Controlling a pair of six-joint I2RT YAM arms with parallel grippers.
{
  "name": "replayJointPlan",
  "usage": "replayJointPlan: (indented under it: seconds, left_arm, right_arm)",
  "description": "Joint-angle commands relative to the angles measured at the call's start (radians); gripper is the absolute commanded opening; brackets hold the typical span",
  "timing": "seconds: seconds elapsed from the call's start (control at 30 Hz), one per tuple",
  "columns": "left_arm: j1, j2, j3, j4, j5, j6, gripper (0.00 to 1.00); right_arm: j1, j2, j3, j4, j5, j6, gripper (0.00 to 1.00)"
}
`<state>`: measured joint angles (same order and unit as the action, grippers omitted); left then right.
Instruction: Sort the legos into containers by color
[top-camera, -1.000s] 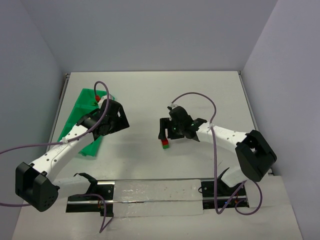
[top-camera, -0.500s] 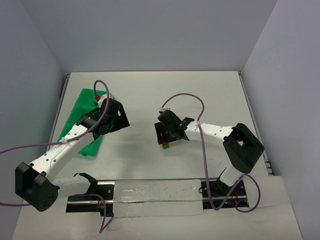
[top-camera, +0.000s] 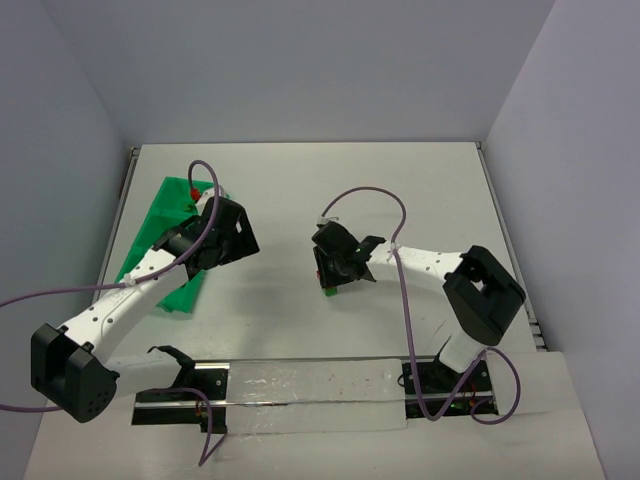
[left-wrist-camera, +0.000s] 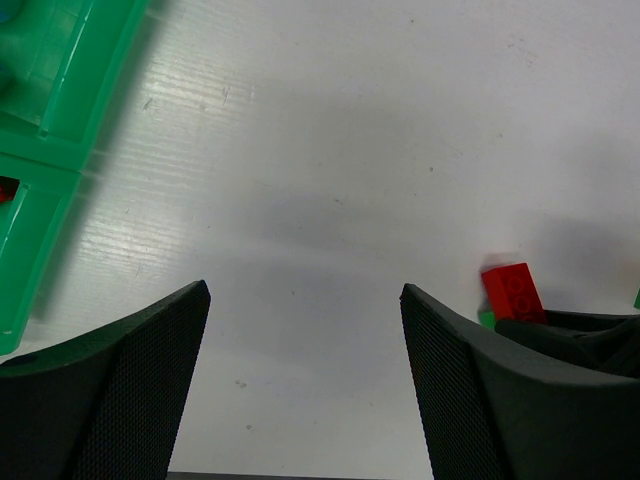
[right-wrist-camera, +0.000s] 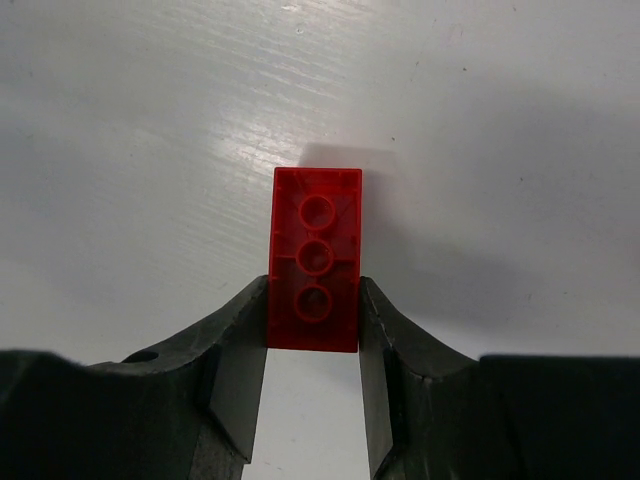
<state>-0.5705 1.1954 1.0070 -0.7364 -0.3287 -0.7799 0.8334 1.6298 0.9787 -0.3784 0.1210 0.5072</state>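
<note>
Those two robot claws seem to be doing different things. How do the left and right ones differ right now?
The left gripper stands wide open, holding nothing; the right gripper is shut on a red brick. The left gripper hangs by the green tray; the right gripper is well away from it. Both are black, with two fingers.

So the right gripper (right-wrist-camera: 313, 305) has its two black fingers (right-wrist-camera: 240, 345) pinched on the near end of a red brick (right-wrist-camera: 316, 259). We're looking at its hollow side, three round tubes in a row. White table (right-wrist-camera: 150, 120) underneath, with a soft shadow right next to it.
</note>
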Motion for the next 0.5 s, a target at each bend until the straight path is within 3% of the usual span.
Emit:
replayJointPlan:
  seconds: [0.0, 0.13, 0.2, 0.3, 0.47]
  left_arm:
    - [-0.006, -0.018, 0.002, 0.055, 0.035, 0.018, 0.84]
    - [-0.009, -0.061, -0.039, 0.147, 0.154, 0.060, 0.84]
    - [-0.011, -0.114, -0.091, 0.255, 0.277, 0.089, 0.84]
    - [-0.015, -0.204, -0.188, 0.392, 0.456, 0.119, 0.83]
    - [-0.021, -0.234, -0.260, 0.582, 0.626, 0.048, 0.83]
  right_arm:
    - [0.005, -0.112, 0.032, 0.011, 0.035, 0.021, 0.03]
    - [-0.025, -0.220, -0.004, 0.071, -0.035, 0.054, 0.02]
    - [-0.057, -0.303, -0.079, 0.181, -0.150, 0.083, 0.02]
    - [-0.170, -0.429, -0.249, 0.450, -0.370, 0.223, 0.02]
    - [-0.279, -0.494, -0.412, 0.807, -0.555, 0.455, 0.02]
